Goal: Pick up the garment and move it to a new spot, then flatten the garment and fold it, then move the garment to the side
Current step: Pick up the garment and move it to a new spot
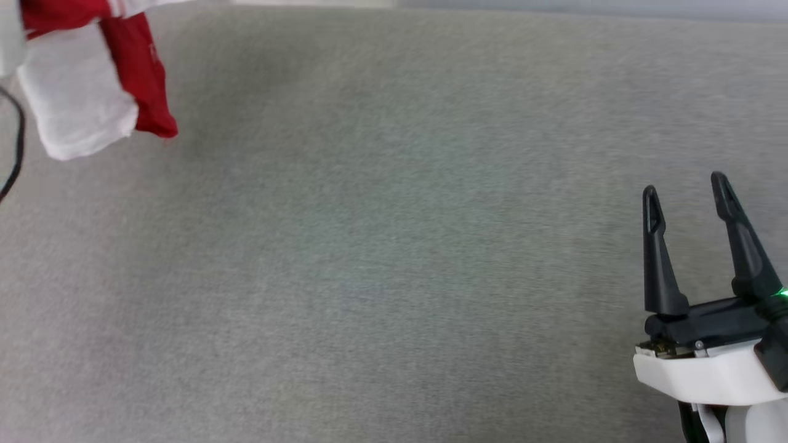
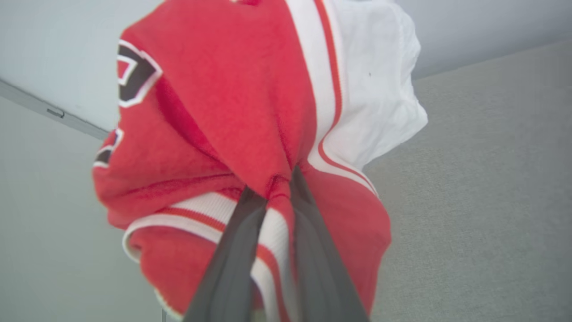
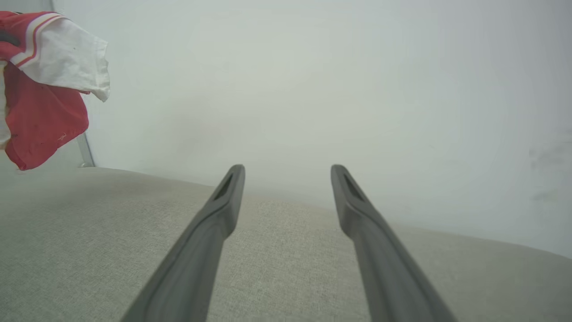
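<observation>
The garment (image 1: 92,80), red with a white sleeve, hangs bunched in the air at the head view's top left corner. In the left wrist view my left gripper (image 2: 279,183) is shut on a pinched fold of the garment (image 2: 232,103), whose red body, striped trim and part of a black white-outlined print hang around the fingertips. My right gripper (image 1: 686,187) stands open at the lower right with nothing between its fingers. The right wrist view has the right gripper (image 3: 287,172) open over the cloth surface, and the garment (image 3: 44,89) dangling at the far left.
A wide grey fabric-covered surface (image 1: 394,258) spreads under both arms. A pale wall (image 3: 313,80) rises behind it. A dark cable (image 1: 15,147) loops at the head view's left edge.
</observation>
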